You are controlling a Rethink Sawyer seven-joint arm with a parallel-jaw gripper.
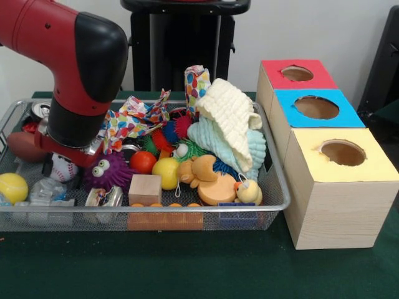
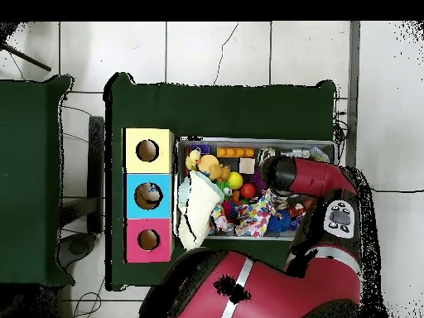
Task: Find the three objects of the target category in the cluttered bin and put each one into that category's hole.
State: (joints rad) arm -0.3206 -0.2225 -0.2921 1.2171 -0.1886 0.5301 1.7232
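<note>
Reaching down into the wire bin, the arm fills its end farthest from the three boxes; its gripper is down among clutter, and it is open. Toys pile to the bin's rim, the cloths rising above it beside the boxes. The holes stand unobstructed.

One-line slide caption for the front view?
Red arm lowered into a cluttered mesh bin beside three boxes with holes.
</note>
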